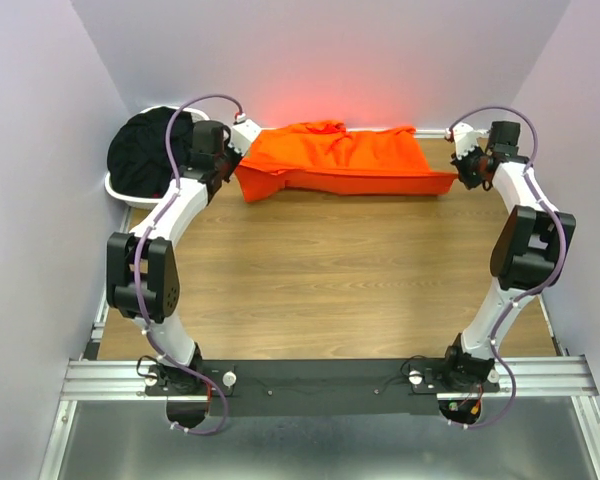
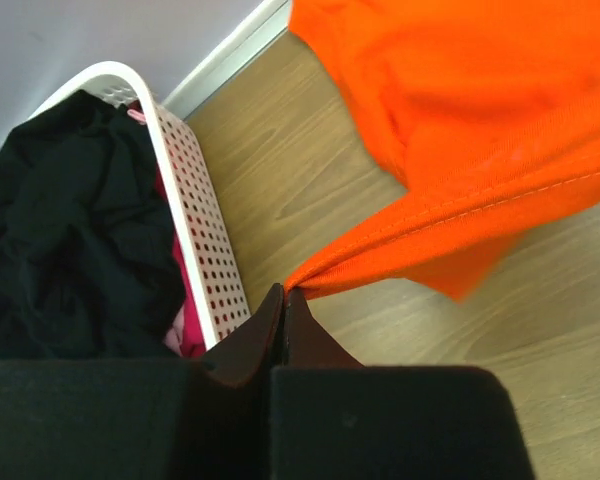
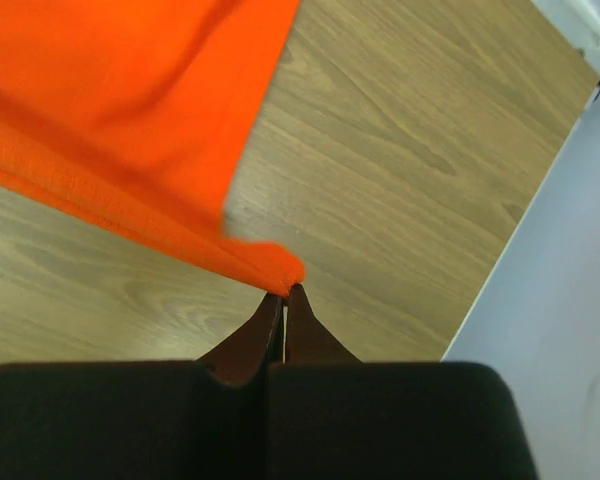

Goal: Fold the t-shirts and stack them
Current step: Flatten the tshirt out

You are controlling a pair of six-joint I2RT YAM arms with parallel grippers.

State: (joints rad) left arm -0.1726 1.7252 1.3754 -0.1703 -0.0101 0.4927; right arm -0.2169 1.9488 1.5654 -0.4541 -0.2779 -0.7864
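pinches the orange t-shirt (image 1: 345,160) at both ends — left fingers (image 2: 268,325) clamped on its left corner, right fingers (image 3: 263,328) on its right corner, no gap in either pair. spans the far edge of the counter (image 1: 320,280), long axis left to right — cloth straight ahead of each pair. leaves black t-shirts (image 1: 150,150) heaped in the basket (image 1: 118,190), far left.

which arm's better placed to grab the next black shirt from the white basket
Left, probably: the left end effector, pinching the bright orange cloth t-shirt, sits beside the white perforated plastic basket of black shirts; the right end effector holds the far corner.
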